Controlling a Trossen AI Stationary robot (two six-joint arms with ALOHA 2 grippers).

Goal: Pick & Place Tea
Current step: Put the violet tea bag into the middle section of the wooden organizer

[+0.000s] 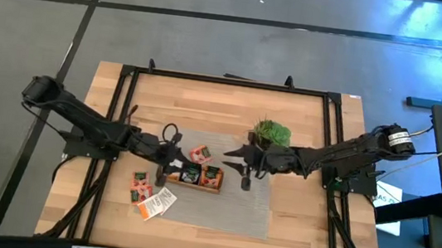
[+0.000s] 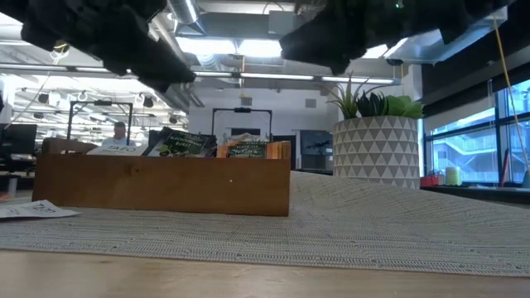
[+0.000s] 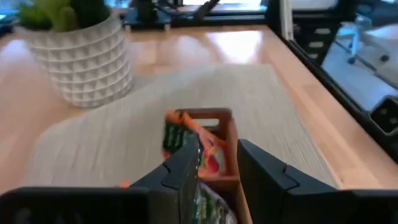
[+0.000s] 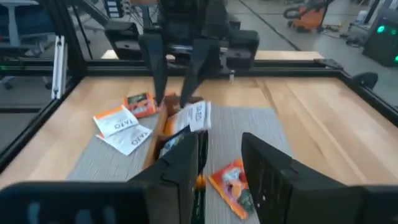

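Placing is judged to be the step in hand, with a sachet being let go at the tray.

Farthest left, 3 or so loose sachets (image 1: 151, 196) are seen on the mat (image 1: 227, 216), just beside the tray's (image 2: 166, 186) end. Next, the left gripper (image 1: 169, 153) is held over that same end. Its fingers are spread apart and nothing is seen between them. A white sachet (image 4: 194, 116) is seen just under the fingertips, propped at the tray's end (whether it has settled flat cannot be told). In the tray, a dark sachet and an orange one are seen leaning upright in the compartments. One orange sachet (image 1: 199, 153) is seen on the mat beside the tray's long side, between the 2 grippers. The right gripper (image 1: 246, 175) is held above the tray's other end, partly open and empty. The plant (image 1: 272, 133) is set just behind it.

For the next move, the left gripper would have to be lifted clear of the tray wall, then lowered over a loose sachet. A flat paper sachet is likely to be hard to pinch off a woven mat, so an edge grip is called for.
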